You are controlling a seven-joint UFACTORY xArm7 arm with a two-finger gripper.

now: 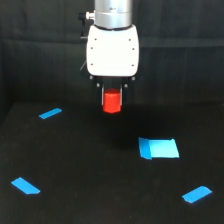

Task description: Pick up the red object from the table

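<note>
Jaws clamped on red object (112, 101), held beneath white gripper (112, 95), apparently clear above black table (100, 190)

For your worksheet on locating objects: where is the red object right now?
In the exterior view, the red object sits centre-frame, held under the white end effector, up and left of the largest blue tape piece.

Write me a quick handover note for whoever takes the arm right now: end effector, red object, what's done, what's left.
End effector: shut on the red object, fingers mostly hidden behind it.
Red object: held under the white body, appears lifted off the table; contact can't be fully ruled out from this one view.
Table: four blue tape pieces, none under the end effector.
Done: grasp, apparently the lift.
Left: confirm it's clear of the table and keep it held.
</note>
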